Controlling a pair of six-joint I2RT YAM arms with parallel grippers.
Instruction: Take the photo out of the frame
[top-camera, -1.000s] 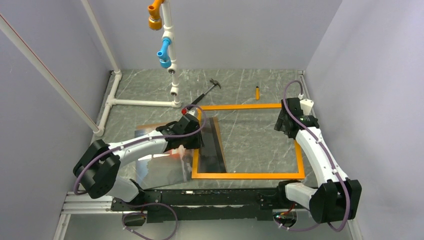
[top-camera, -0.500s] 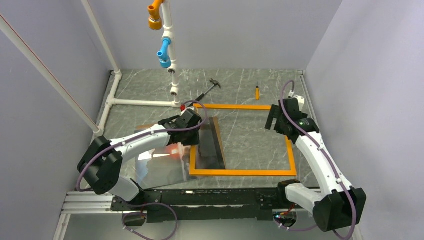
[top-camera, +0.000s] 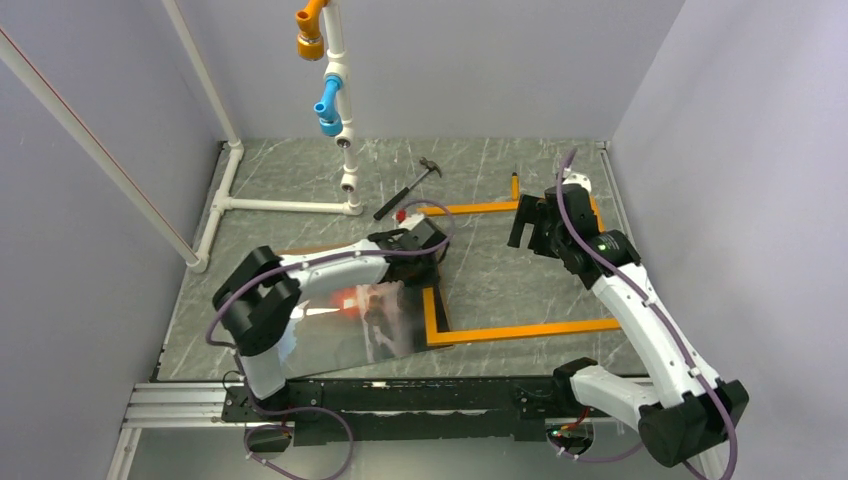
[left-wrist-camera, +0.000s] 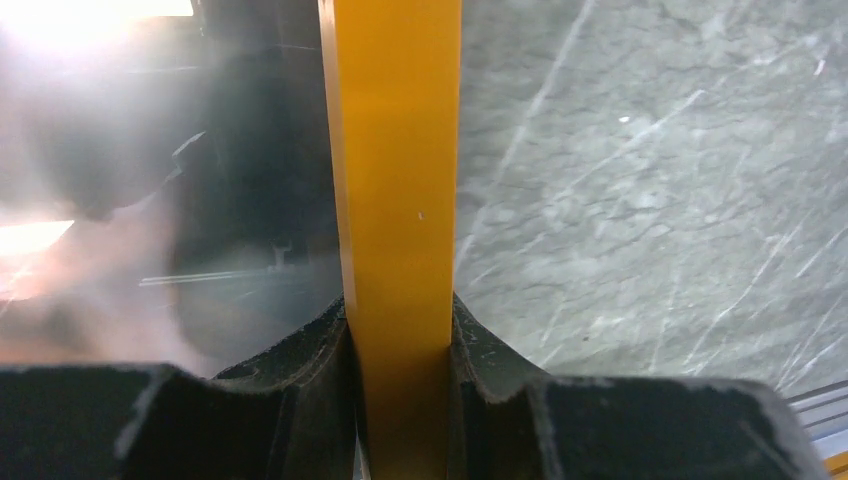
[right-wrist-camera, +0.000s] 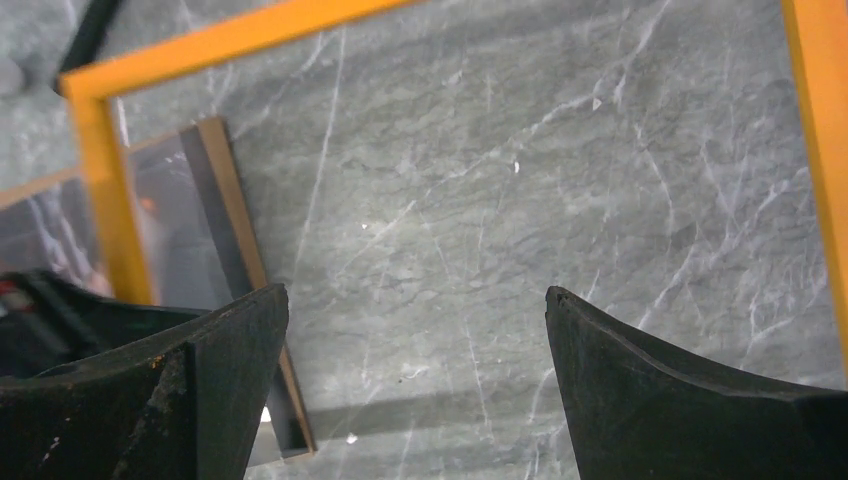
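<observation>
Left claw (top-camera: 425, 248): closed to a narrow gap on the left bar of the frame (top-camera: 520, 330). My wrist view shows the orange bar (left-wrist-camera: 395, 150) running straight up from between both fingers, seated squarely.

Right claw (top-camera: 528, 222): fully spread and holding nothing. It hangs above the frame's opening at about 2 to 3 o'clock of the counter (top-camera: 500, 270). Its wrist view shows bare marble between the fingers (right-wrist-camera: 690, 400).

Location of items: the photo (top-camera: 335, 325) lies face up on the counter at about 8 o'clock, on the 9 o'clock side of the frame. The frame is a hollow border with the counter showing through it. From the right wrist, the photo's brown-backed edge (right-wrist-camera: 235, 230) appears just inside the frame's left bar (right-wrist-camera: 105, 215). I cannot tell whether the two touch there.

Handling assessment, frame: I judge it thin, rigid and light, with a smooth finish. Held by one bar only, it is likely to twist or sag at the free end. A second hold on the bar at 3 o'clock would steady it.

Handling assessment, photo: it looks like a stiff, board-backed print, light in weight. The glossy face will mark easily and gives little friction. It lies flat, so the exposed board edge at 3 o'clock is the place to pinch.
</observation>
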